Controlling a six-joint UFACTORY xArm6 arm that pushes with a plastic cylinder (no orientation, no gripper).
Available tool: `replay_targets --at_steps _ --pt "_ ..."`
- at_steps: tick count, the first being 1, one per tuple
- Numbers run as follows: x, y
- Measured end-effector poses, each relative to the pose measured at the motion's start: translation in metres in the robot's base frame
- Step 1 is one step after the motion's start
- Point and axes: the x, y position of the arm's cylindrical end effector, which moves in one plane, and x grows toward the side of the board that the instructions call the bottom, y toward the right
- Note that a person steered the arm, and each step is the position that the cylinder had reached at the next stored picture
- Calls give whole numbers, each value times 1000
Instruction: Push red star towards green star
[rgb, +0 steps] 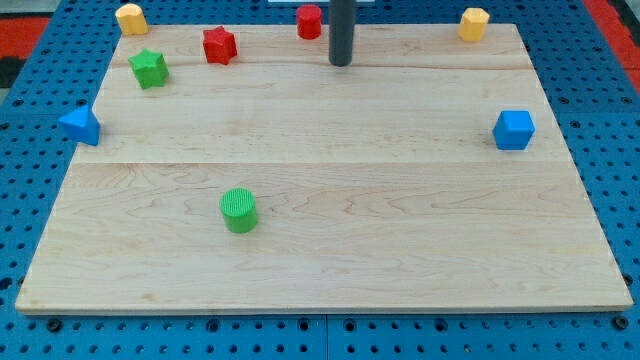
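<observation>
Progress looks slight: red star sits near the worktop's top-left corner, close to green star but apart from it, with a strip of bare wood between them. Green star lies at about eight o'clock from red star, so the remaining push runs down and toward the view's left.

My tip stands well off at roughly three o'clock from red star, touching no block. Red cylinder is just beside the tip, at about ten o'clock from it, near the top edge. There are no fingers on this rig, only the rod, so nothing is held or clasped.

What is left, as I judge it, is nearly everything: the tip must travel toward the view's left, settle on red star's two o'clock side, and then shove it along the eight o'clock line until it nears green star. Passing the red cylinder without nudging it calls for some care.

Elsewhere, a yellow block rests at the top-left corner, another yellow block at the top right, a blue triangle at the left edge, a blue cube at the right, and a green cylinder low at about seven o'clock from the board's centre.
</observation>
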Motion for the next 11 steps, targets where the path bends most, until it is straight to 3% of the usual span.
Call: replay_targets --at_steps 4,6,11 --pt "-31 -87" --pt "-57 -88" --pt "-59 -152"
